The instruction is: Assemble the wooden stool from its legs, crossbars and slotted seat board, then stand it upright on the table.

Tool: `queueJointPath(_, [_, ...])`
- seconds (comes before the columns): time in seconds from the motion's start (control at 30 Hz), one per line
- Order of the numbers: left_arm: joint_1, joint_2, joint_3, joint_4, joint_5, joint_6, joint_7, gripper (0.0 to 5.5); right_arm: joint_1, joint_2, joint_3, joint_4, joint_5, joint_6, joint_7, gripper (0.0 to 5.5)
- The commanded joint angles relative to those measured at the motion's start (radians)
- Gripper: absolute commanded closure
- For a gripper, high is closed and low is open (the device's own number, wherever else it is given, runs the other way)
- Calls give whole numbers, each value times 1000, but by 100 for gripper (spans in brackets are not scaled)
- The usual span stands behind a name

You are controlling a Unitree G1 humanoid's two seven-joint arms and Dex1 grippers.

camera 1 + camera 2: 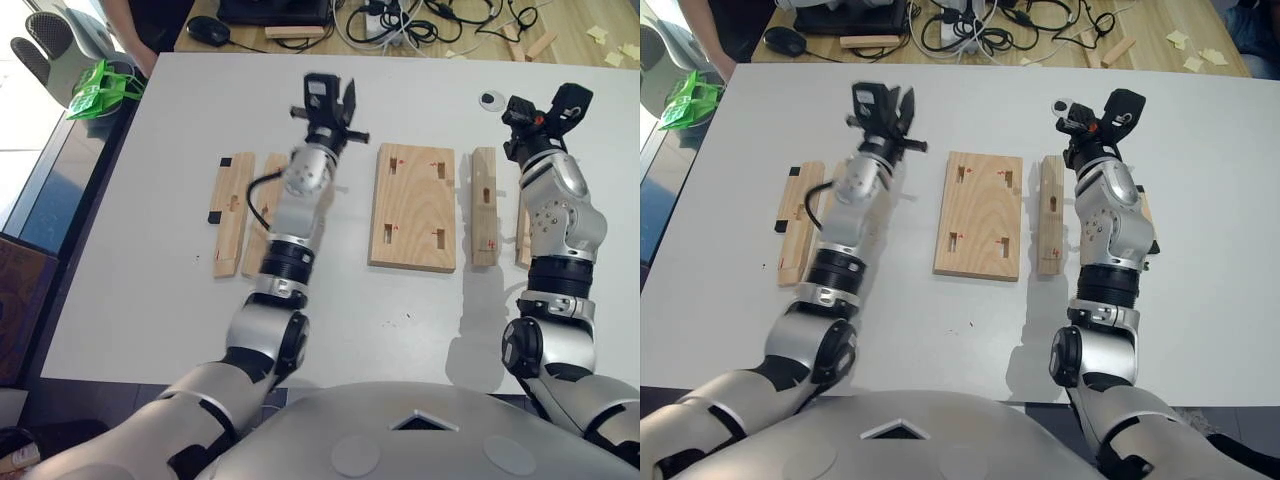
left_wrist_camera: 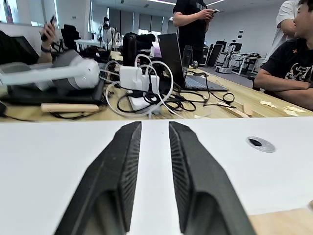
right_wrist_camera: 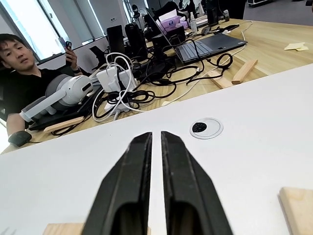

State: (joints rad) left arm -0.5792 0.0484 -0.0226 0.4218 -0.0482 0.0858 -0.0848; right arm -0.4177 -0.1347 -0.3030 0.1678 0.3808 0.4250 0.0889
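White tabletop (image 1: 150, 300), stool parts all lying flat and loose, nothing joined.

- Seat board (image 1: 412, 207) is at the centre, slots face up and empty.
- Left parts (image 1: 232, 212): three wood pieces side by side, left of the board. The innermost one is partly under the left arm.
- Right parts (image 1: 484, 205): one slotted piece just right of the board. A second one beyond it is mostly hidden under the right arm.
- Left gripper (image 1: 330, 105) is just past the far ends of the left parts, above bare tabletop. Its fingers (image 2: 122, 171) are slightly apart and hold nothing.
- Right gripper (image 1: 545, 108) is past the far end of the right parts, near a round grommet (image 1: 489, 98). Its fingers (image 3: 142, 171) are almost together, also empty.
- Far side: a wooden desk with cables (image 1: 400, 20), a mouse (image 1: 208, 30) and a spare wood strip (image 1: 295, 32).

Progress, judged: at the very start. No leg is seated in the board, no crossbar is fitted and no part is grasped. Still to do: pick up the parts, join legs and crossbars, fit them into the seat slots, then stand the stool up.
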Motion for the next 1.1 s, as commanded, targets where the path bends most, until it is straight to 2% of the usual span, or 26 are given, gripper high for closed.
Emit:
queueJointPath(0.03, [78,213,40,-203,33,284,-90,375,79,74,-8,-101,41,14,-49,445])
queueJointPath(0.1, [132,334,77,-293,37,424,-143,339,125,110,-12,-145,55,4,-67,405])
queueJointPath(0.2, [221,490,98,-343,66,558,-210,287,174,161,-28,-182,75,-23,-90,402])
queueJointPath(0.33, [337,582,98,-391,95,629,-248,224,220,206,-31,-204,86,-58,-110,402])
queueJointPath(0.53, [443,614,37,-482,137,702,-280,146,269,235,-49,-237,107,-81,-131,402])
queueJointPath(1.1, [475,542,-48,-585,133,779,-296,146,311,230,-24,-285,136,-67,-166,402])
